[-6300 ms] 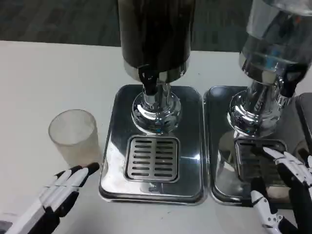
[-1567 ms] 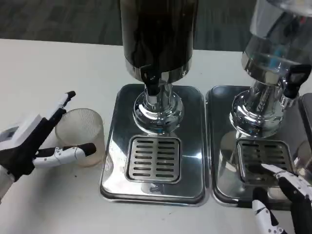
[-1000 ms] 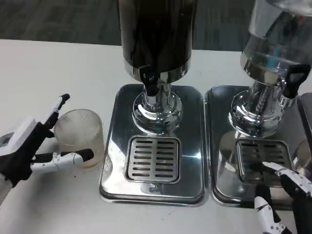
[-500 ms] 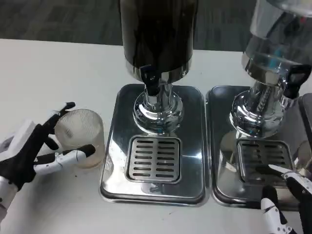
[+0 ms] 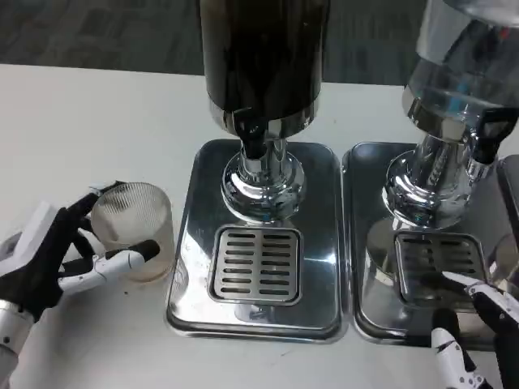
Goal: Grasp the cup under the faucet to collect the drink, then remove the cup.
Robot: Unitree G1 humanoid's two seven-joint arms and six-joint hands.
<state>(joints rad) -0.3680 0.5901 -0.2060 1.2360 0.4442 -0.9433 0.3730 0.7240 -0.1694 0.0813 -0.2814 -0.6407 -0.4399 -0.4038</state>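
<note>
At lower left we see our left hand (image 5: pixel 49 259) wrapping its fingers (image 5: pixel 122 261) around the upright cup (image 5: pixel 134 231) — faucet (image 5: pixel 253 138) lies to its upper right — grip seemingly closed.

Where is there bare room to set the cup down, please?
The grate under the dark dispenser's faucet is bare, bordered by the tray rim. The table behind the cup is open too. It is crowded at the left hand and at the right hand.
</note>
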